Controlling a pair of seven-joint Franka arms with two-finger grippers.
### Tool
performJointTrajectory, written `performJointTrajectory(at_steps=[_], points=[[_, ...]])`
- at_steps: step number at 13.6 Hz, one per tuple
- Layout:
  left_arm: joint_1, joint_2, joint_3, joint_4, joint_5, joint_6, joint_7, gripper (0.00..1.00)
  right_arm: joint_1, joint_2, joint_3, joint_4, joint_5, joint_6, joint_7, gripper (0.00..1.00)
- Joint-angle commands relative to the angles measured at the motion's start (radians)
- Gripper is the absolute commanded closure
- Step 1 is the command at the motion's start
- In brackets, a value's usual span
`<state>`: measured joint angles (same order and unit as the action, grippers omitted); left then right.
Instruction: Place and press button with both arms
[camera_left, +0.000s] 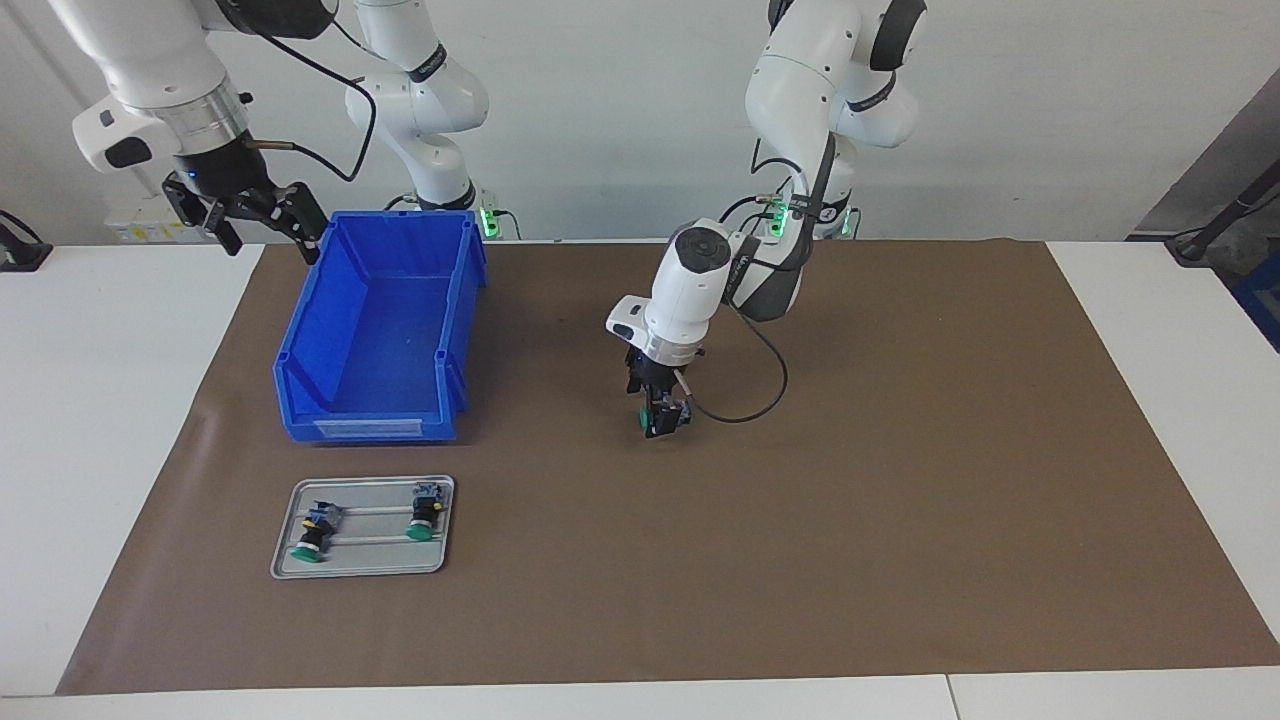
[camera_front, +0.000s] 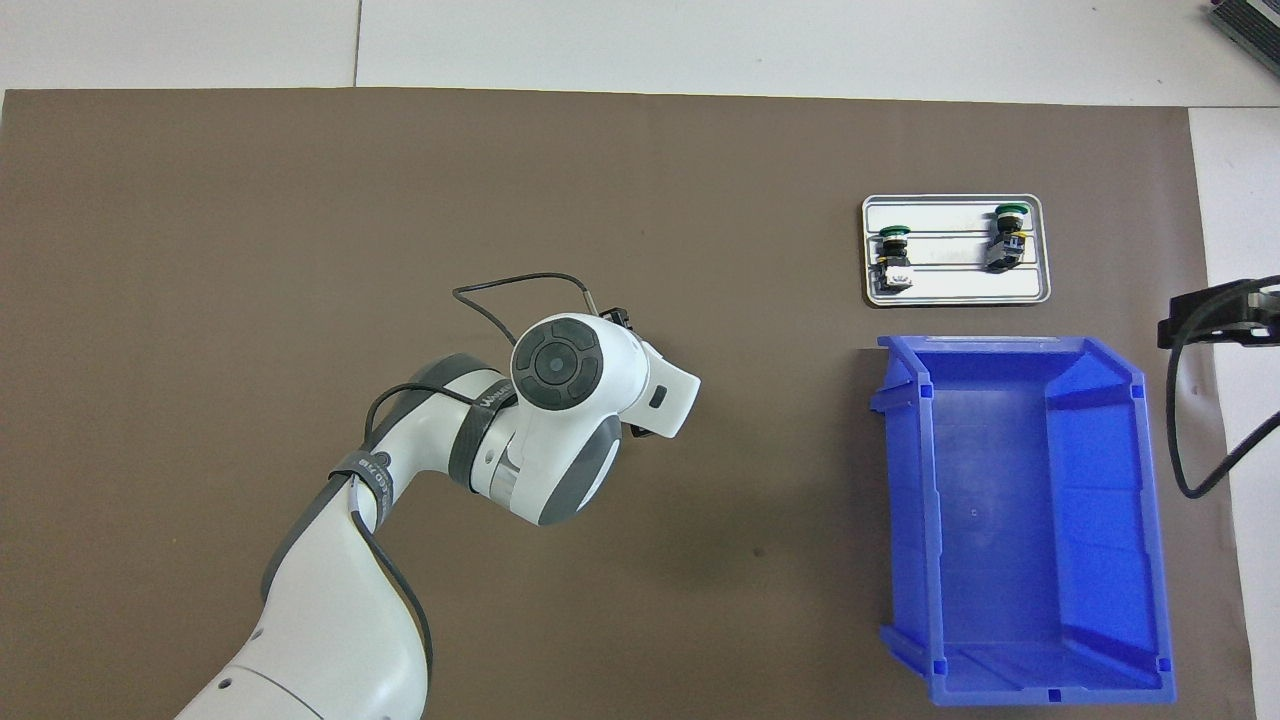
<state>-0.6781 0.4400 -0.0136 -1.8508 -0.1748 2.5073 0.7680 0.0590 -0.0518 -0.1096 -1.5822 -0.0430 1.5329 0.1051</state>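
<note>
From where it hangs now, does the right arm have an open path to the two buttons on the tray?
Probably yes: the right gripper hangs beside the blue bin, and nothing covers the tray.

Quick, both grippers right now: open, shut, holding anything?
Left gripper: still open, just starting to close around the button, low over the brown mat.
Right gripper: open, empty, waiting up beside the blue bin.

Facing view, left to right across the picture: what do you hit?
Right pincer → tray with two buttons → bin → left pincer closing around a button low over the mat.
</note>
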Motion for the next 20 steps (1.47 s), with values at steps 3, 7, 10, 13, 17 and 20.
performJointTrajectory(at_steps=[3, 7, 10, 13, 17, 20], points=[[-0.018, 0.013, 0.018, -0.025, 0.020, 0.073, -0.041, 0.10, -0.007, -0.020, 0.004, -0.025, 0.017, 0.013, -0.004, 0.00], [-0.015, 0.011, 0.018, -0.030, 0.020, 0.064, -0.041, 0.11, 0.004, -0.020, 0.013, -0.024, 0.020, 0.013, -0.005, 0.00], [-0.017, 0.011, 0.020, -0.025, 0.018, 0.065, -0.062, 0.17, 0.002, -0.020, 0.013, -0.025, 0.020, 0.013, -0.004, 0.00], [-0.017, 0.011, 0.023, -0.025, 0.021, 0.059, -0.064, 0.54, 0.004, -0.020, 0.013, -0.025, 0.020, 0.013, -0.005, 0.00], [-0.014, 0.009, 0.024, -0.016, 0.020, 0.041, -0.067, 0.76, 0.004, -0.020, 0.013, -0.025, 0.020, 0.013, -0.004, 0.00], [-0.003, -0.004, 0.024, -0.016, 0.021, 0.038, -0.090, 1.00, 0.004, -0.020, 0.013, -0.024, 0.020, 0.013, -0.004, 0.00]])
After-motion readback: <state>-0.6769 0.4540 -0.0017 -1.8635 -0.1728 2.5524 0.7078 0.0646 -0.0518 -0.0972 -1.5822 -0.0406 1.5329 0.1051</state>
